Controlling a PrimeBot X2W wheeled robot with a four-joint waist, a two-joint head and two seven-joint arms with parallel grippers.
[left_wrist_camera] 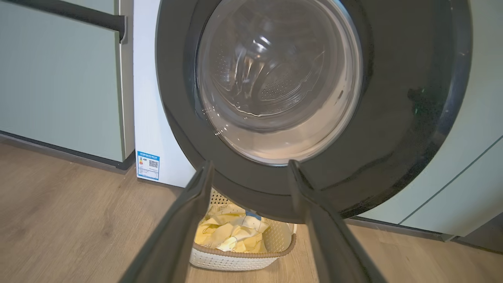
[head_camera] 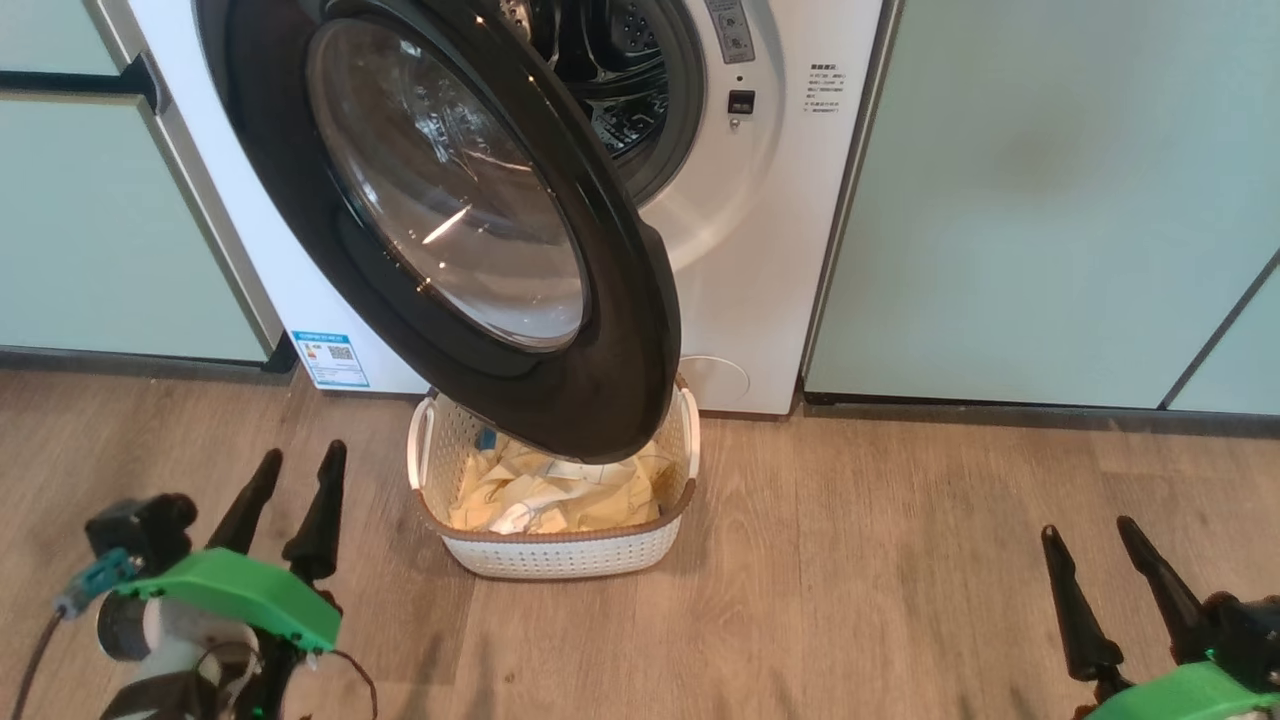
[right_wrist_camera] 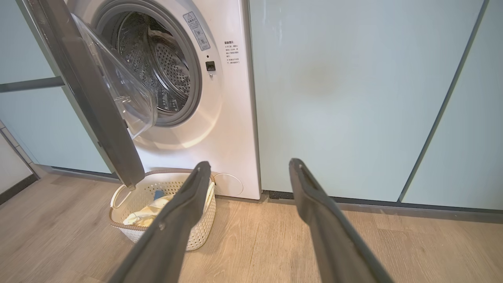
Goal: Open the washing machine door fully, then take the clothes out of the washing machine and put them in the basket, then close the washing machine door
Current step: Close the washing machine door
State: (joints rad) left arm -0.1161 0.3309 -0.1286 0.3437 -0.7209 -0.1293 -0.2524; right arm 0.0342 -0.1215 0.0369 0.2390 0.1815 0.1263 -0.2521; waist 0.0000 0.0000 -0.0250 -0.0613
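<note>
The washing machine (head_camera: 760, 250) (right_wrist_camera: 232, 118) stands between pale green cabinets. Its door (head_camera: 480, 250) (left_wrist_camera: 393, 118) (right_wrist_camera: 90, 98), a black ring around a clear glass bowl, is swung out and hangs over the basket. The steel drum (right_wrist_camera: 157, 67) shows bare inside. The cream basket (head_camera: 570, 555) (left_wrist_camera: 239, 259) (right_wrist_camera: 200, 224) sits on the floor before the machine, with the pale yellow clothes (head_camera: 560, 495) (left_wrist_camera: 232, 236) (right_wrist_camera: 143, 214) lying in it. My left gripper (head_camera: 300, 475) (left_wrist_camera: 249, 169) is open, low and left of the basket. My right gripper (head_camera: 1090, 535) (right_wrist_camera: 247, 165) is open too, far right.
Pale green cabinets (head_camera: 1050, 200) (left_wrist_camera: 59, 78) flank the machine on both sides. A wooden floor (head_camera: 880, 580) stretches between my grippers. A blue label sticker (head_camera: 330, 358) (left_wrist_camera: 148, 165) sits at the machine's lower left corner.
</note>
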